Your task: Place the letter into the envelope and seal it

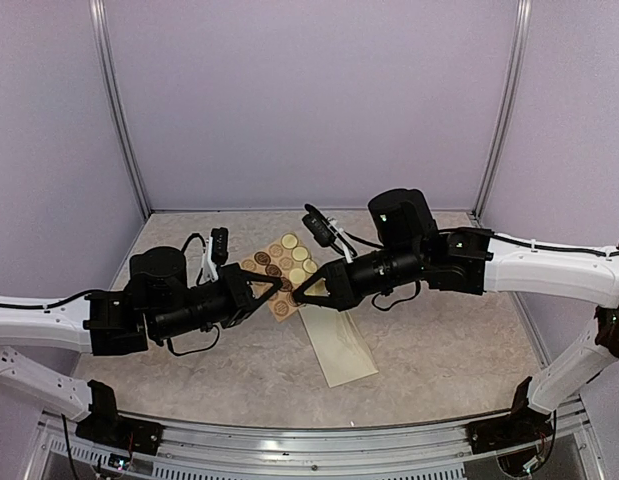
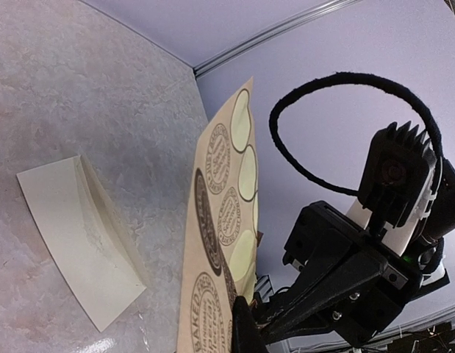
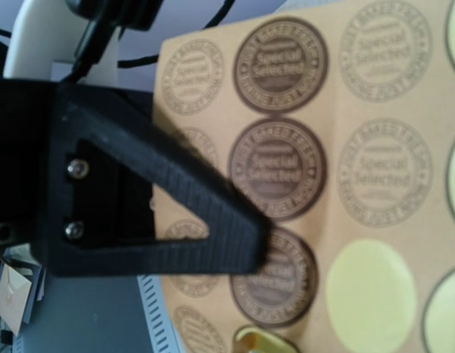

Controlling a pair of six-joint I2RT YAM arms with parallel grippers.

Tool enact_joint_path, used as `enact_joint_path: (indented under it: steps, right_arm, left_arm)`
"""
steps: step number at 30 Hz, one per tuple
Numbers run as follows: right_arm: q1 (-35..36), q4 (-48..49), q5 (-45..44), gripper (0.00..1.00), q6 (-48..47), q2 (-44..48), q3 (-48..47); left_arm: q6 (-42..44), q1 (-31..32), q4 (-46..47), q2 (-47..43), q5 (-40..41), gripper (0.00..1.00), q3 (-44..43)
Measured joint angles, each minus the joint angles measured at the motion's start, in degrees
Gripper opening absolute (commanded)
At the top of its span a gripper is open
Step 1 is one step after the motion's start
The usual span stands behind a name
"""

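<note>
Envelope point(image 1: 339, 350) flat, just beside both jaws clamped on raised sticker card point(image 1: 286, 262)

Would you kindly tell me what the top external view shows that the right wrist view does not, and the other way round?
Only the top external view shows the envelope lying on the table, and the left hand and right hand meeting tip to tip at the sticker card. Only the right wrist view makes the print readable: "Special Selected" on the dark stickers. Both views share the sticker card and the left hand.
</note>
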State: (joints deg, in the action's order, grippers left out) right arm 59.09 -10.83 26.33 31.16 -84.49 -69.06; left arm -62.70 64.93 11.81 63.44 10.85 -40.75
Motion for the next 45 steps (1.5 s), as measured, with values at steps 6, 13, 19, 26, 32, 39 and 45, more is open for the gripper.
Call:
enact_joint_path:
  steps: [6,13,19,26,32,39,45]
  right_arm:
    - [0.0,0.0,0.6,0.0,0.0,0.0,0.0]
    - [0.0,0.0,0.8,0.0,0.0,0.0,0.0]
    - [0.0,0.0,0.9,0.0,0.0,0.0,0.0]
    - [0.0,0.1,0.9,0.0,0.0,0.0,0.0]
    - [0.0,0.5,0.8,0.0,0.0,0.1,0.5]
    - [0.0,1.3,0.8,0.0,0.1,0.3,0.7]
    - [0.0,1.7,0.7,0.0,0.3,0.6,0.8]
  left_arm:
    - [0.0,0.0,-0.1,0.6,0.0,0.0,0.0]
    - [0.0,0.0,-0.4,1.0,0.0,0.0,0.0]
    - [0.0,0.0,-0.8,1.2,0.0,0.0,0.0]
    - [0.0,0.0,-0.8,1.2,0.0,0.0,0.0]
    - [0.0,0.0,-1.1,1.2,0.1,0.0,0.0]
    - [0.0,0.0,-1.4,1.5,0.2,0.0,0.0]
    - [0.0,0.0,-1.7,1.6,0.2,0.0,0.0]
